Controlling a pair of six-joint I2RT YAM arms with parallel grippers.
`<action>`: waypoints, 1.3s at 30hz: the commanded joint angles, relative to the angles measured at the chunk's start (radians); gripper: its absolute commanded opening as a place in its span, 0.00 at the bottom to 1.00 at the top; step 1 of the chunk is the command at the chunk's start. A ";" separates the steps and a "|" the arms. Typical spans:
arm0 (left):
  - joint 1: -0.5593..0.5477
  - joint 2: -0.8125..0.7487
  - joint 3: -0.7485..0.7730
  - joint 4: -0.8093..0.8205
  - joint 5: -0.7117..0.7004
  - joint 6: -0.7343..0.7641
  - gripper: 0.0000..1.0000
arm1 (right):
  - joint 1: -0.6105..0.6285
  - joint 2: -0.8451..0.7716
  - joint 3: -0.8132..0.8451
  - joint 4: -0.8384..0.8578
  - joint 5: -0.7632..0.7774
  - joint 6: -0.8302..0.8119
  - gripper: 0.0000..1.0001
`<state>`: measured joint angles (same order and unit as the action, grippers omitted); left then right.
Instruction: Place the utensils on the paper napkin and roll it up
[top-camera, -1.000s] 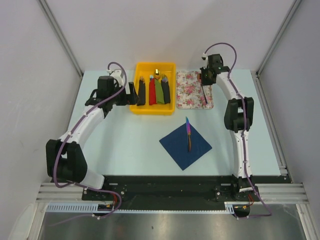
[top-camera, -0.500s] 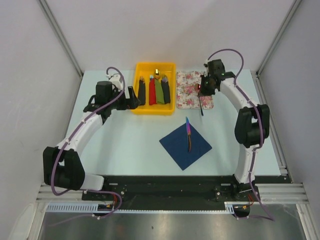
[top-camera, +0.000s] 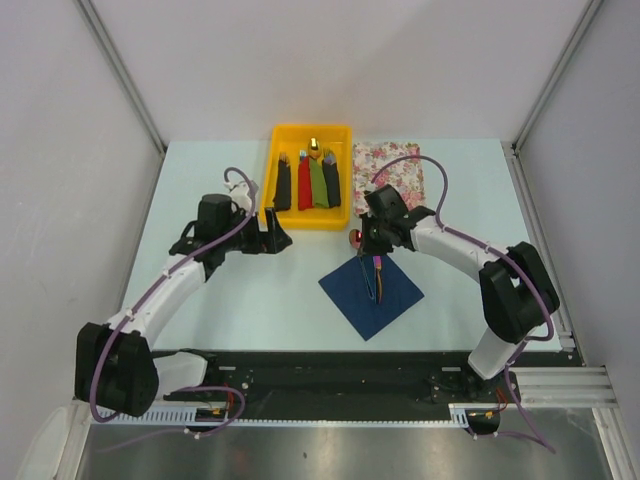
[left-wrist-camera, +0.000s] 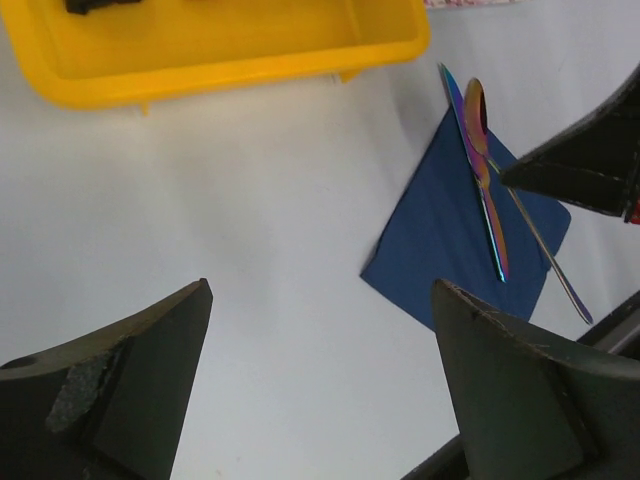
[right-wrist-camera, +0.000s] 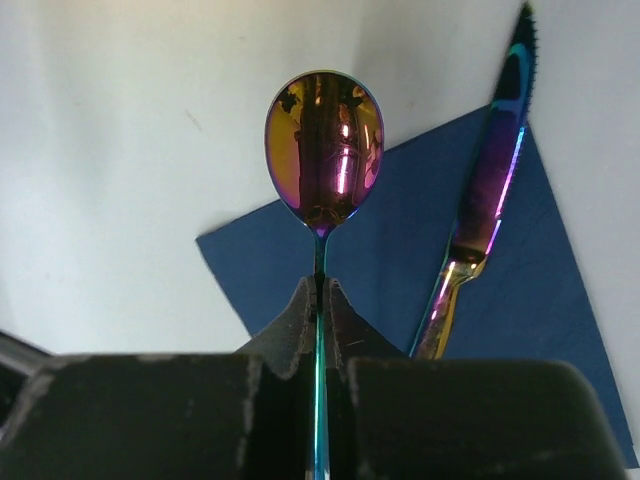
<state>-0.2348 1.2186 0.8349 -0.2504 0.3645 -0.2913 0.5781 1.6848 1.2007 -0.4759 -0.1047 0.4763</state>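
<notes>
Right hand (right-wrist-camera: 320, 292): pinched fully together on the thin handle of the spoon (right-wrist-camera: 323, 150), just behind the bowl. Bowl sticking straight out past the fingertips, hollow face toward the wrist camera, red-purple with a gold rim. Under the bowl: the far-left edge of the paper napkin (right-wrist-camera: 400, 250) and bare table (right-wrist-camera: 120, 150), roughly half over each. Cannot tell for sure whether the spoon touches the paper; seems to hang just above it.

Right of the spoon, the knife (right-wrist-camera: 488, 190): flat on the napkin, handle end toward the hand, serrated tip running past the napkin's far corner onto the table. Close alongside the spoon, angled slightly away, apart from it in the wrist view.

From above: navy napkin turned corner-on like a diamond, mid-table, right hand over its far corner.

Left hand (top-camera: 275, 238): spread wide, nothing between the fingers (left-wrist-camera: 120, 380). Hovering over bare table just in front of the yellow tray (top-camera: 312, 222), left of the napkin and apart from both utensils.

In the tray: black, red and green bundles (top-camera: 310, 185) side by side. Floral mat (top-camera: 400, 178) just right of the tray, beyond the right hand.
</notes>
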 joint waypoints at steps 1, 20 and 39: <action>-0.049 -0.045 -0.040 0.029 0.034 -0.049 0.95 | 0.012 -0.016 -0.001 0.122 0.154 0.047 0.00; -0.314 0.200 -0.099 0.353 0.174 -0.315 0.34 | 0.012 0.044 -0.082 0.143 0.221 0.105 0.00; -0.348 0.459 0.050 0.352 0.174 -0.384 0.00 | -0.008 0.116 -0.092 0.171 0.270 0.119 0.00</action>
<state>-0.5762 1.6554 0.8413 0.0959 0.5381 -0.6579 0.5697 1.7863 1.1049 -0.3386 0.1280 0.5762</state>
